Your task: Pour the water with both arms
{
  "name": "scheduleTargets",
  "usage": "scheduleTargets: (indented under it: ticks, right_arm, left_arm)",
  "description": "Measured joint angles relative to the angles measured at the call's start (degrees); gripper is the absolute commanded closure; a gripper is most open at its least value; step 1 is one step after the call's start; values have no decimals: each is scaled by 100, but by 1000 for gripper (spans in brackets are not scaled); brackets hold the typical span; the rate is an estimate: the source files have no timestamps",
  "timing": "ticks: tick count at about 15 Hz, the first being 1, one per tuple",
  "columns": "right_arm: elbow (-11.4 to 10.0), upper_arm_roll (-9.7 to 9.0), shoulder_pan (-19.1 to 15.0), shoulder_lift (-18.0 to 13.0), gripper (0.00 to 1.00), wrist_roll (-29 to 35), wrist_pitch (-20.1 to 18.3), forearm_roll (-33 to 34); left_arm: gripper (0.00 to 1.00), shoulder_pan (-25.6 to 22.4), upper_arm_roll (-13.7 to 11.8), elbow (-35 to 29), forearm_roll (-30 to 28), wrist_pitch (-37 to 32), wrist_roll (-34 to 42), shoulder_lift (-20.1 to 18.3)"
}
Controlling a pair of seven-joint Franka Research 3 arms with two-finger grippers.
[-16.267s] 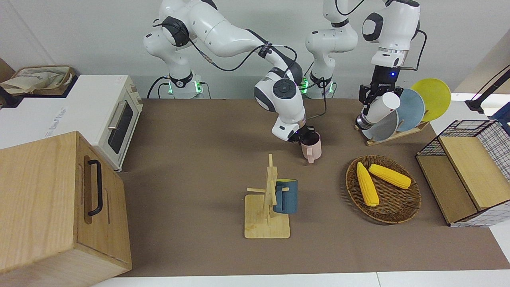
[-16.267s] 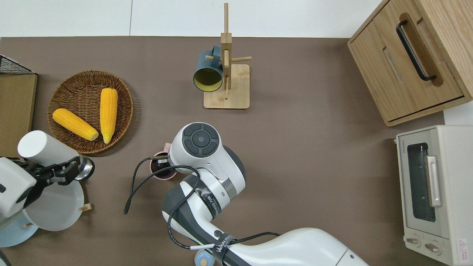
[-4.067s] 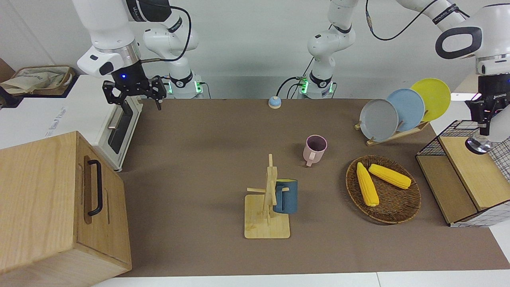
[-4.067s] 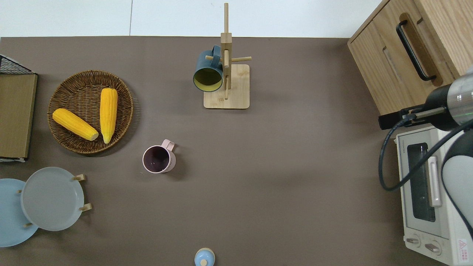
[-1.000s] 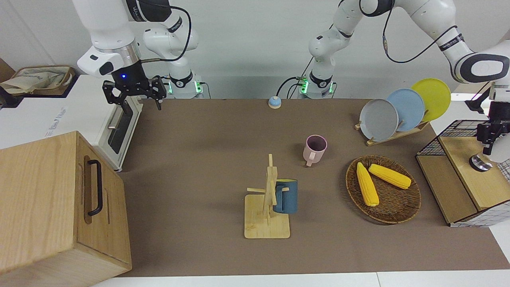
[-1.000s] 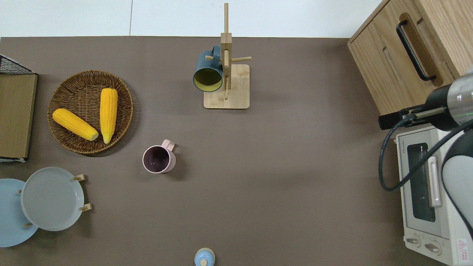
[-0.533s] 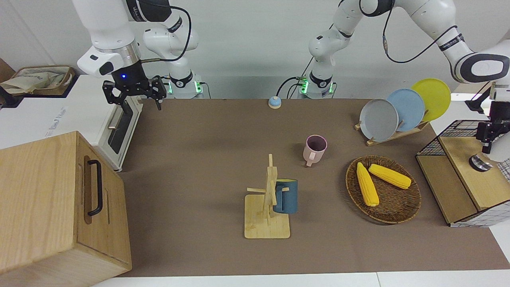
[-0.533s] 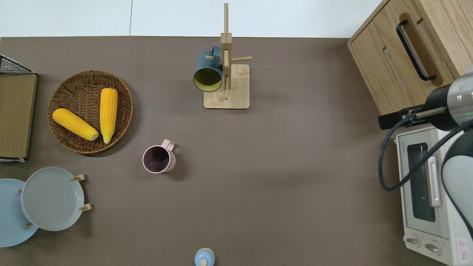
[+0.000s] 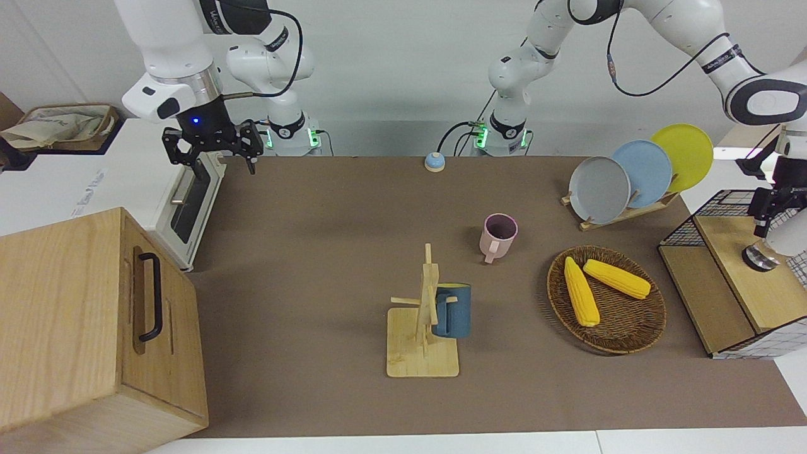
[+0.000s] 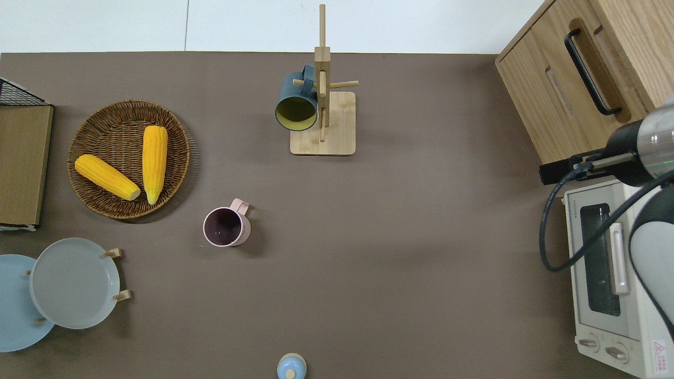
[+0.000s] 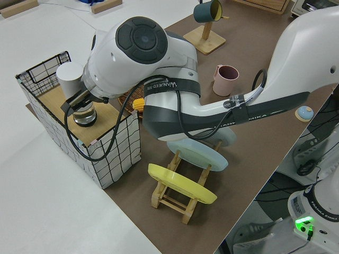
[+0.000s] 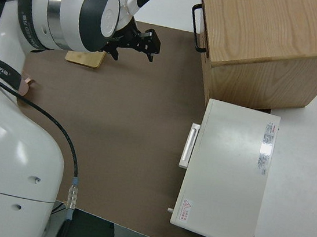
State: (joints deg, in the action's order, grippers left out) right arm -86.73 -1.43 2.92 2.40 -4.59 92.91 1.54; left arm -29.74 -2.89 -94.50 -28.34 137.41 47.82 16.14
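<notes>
Front view: the left pincer (image 9: pixel 770 217) is at the wire-mesh crate (image 9: pixel 782 208) at the left arm's end of the desk (image 9: pixel 328 252), open round a white cylindrical bottle (image 9: pixel 785 238) whose rounded metallic base meets the crate's flat wooden shelf (image 9: pixel 747 280). The right arm is parked, its right pincer (image 9: pixel 217 151) released with black fingers splayed. A smooth pink mug (image 9: pixel 498 236) stands upright on the matte brown desk, nearer to the robots than the slatted wooden mug tree (image 9: pixel 425 315), where a dark blue mug (image 9: pixel 452 310) hangs. A round woven basket (image 9: pixel 606 299) holds two ribbed yellow corn cobs (image 9: pixel 599 287).

Overhead view: the pink mug (image 10: pixel 226 227) shows a dark circular interior, its handle pointing away from the robots. A grey plate (image 10: pixel 73 281) leans in a wooden rack.

Left side view: the bottle (image 11: pixel 74 87) sits upright on the shelf, black fingers (image 11: pixel 79 99) open around its lower body above the shiny base.

Right side view: the boxy white oven (image 12: pixel 227 174) lies beside a grained wooden cabinet (image 12: pixel 262 44).
</notes>
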Motion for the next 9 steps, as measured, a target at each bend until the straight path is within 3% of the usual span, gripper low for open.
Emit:
scheduleTargets:
  ticks: [9]
  right_arm:
    - [0, 0, 0, 0, 11, 0, 0, 0]
  left_arm:
    - [0, -7, -52, 432, 1453, -1728, -599, -290]
